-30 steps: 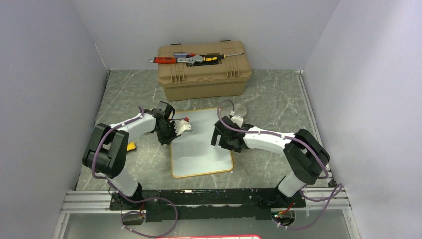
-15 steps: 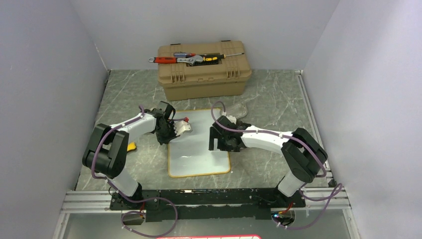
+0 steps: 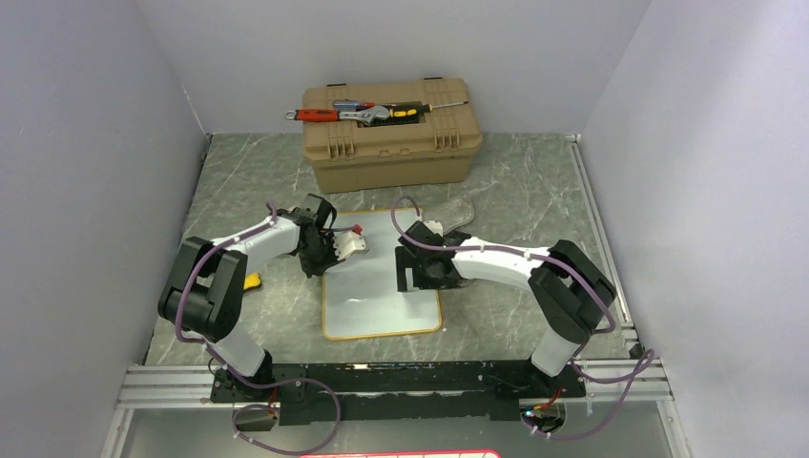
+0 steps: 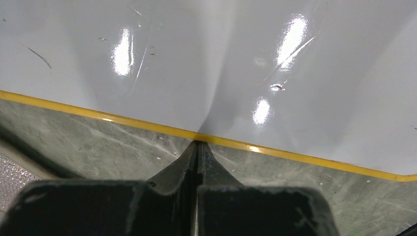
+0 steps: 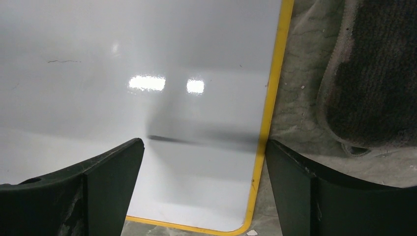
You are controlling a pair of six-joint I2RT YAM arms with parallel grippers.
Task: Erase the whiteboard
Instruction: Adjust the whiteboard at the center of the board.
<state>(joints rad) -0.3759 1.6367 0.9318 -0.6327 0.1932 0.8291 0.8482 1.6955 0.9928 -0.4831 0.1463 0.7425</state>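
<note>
Whiteboard (image 3: pixel 377 305): glossy white, thin yellow rim, rounded corners; flat on bench (image 3: pixel 520 186), long axis 12-to-6 o'clock; faint marks.

You have bright, even overhead light in the top view, with soft shadows on the table (image 3: pixel 534 181). In both wrist views the whiteboard (image 4: pixel 295 73) throws white glare spots, and the bottom edge goes dark and slightly soft

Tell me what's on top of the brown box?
Hand tools lie on the toolbox lid: a red-handled wrench and a yellow-and-black screwdriver. The lid is shut, so its inside is hidden.
</note>
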